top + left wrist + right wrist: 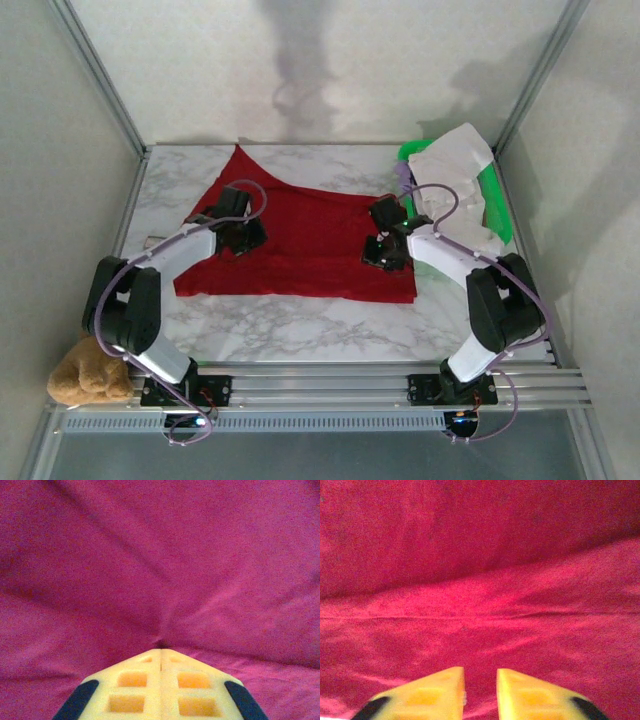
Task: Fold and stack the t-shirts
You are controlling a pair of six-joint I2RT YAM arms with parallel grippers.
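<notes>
The deep red t-shirt (300, 235) lies spread on the marble table, one corner pointing to the far left. My left gripper (243, 235) moves above its left part. In the left wrist view the gripper (161, 650) is shut, and creases in the red cloth (160, 555) run together at its tips. My right gripper (383, 252) sits on the shirt's right part. Its fingers (440, 692) stand a narrow gap apart with red cloth (480, 555) filling the gap. The white t-shirt (455, 185) is heaped at the far right.
A green plastic basket (497, 205) holds the white heap at the table's far right corner. A tan teddy bear (85, 370) lies off the near left corner beside the left arm's base. Bare marble (300, 325) shows in front of the red shirt.
</notes>
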